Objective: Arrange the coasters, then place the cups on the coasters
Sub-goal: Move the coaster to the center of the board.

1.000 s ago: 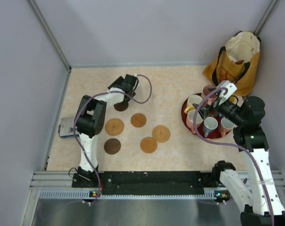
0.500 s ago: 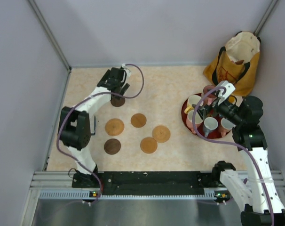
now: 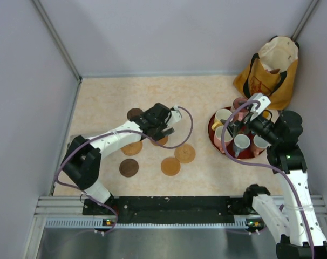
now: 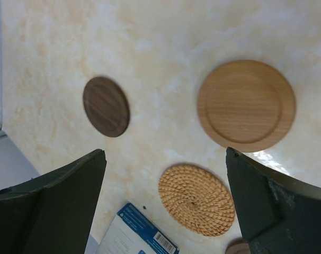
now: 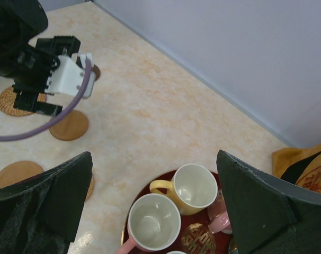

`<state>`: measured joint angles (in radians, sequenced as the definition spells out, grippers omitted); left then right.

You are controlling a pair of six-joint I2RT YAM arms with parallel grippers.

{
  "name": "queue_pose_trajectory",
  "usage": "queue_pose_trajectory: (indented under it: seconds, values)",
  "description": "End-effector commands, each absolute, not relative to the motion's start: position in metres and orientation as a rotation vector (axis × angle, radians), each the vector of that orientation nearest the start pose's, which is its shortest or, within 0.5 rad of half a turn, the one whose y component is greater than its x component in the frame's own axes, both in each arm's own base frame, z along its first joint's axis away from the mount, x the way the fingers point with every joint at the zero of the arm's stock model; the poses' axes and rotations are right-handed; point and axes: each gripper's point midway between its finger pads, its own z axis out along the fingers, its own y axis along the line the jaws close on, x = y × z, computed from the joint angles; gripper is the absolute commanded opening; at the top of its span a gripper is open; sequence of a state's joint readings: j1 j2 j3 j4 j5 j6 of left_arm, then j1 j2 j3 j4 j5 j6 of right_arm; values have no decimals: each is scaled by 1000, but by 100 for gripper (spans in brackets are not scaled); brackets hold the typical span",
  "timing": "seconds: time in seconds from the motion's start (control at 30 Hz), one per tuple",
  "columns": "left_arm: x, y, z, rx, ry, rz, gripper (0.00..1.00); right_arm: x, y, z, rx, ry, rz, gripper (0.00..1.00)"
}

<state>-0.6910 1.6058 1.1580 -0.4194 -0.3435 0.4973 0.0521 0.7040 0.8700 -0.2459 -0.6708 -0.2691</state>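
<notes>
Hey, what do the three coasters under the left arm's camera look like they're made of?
The dark coaster looks like dark-stained wood, matte, with faint straight grain. The tan coaster looks like light wood, smooth, with visible grain and a raised rim. The woven coaster is probably rattan or straw, coiled in a spiral.

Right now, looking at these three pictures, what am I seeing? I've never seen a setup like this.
Two robot arms are bolted at a table's near edge. One picture looks down from above. The other two come from a camera on each wrist, so the dark shapes at their edges are gripper fingers. The left gripper hovers open over coasters. The right gripper is open above cups on a red tray. Neither holds anything. A yellow bag sits behind the tray.
</notes>
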Motion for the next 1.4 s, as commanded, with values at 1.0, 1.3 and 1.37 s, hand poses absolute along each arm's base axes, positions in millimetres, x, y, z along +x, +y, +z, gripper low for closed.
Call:
queue_pose_trajectory:
  seconds: [1.0, 1.3, 1.37]
  values:
    - [434, -205, 99, 1119, 2100, 503, 98, 266, 117, 330, -768, 1433, 376, 99]
    - [330, -245, 131, 1433, 1932, 79, 98, 264, 117, 331, -772, 1425, 375, 99]
    - [312, -248, 119, 1501, 1938, 68, 98, 265, 116, 331, -766, 1429, 371, 99]
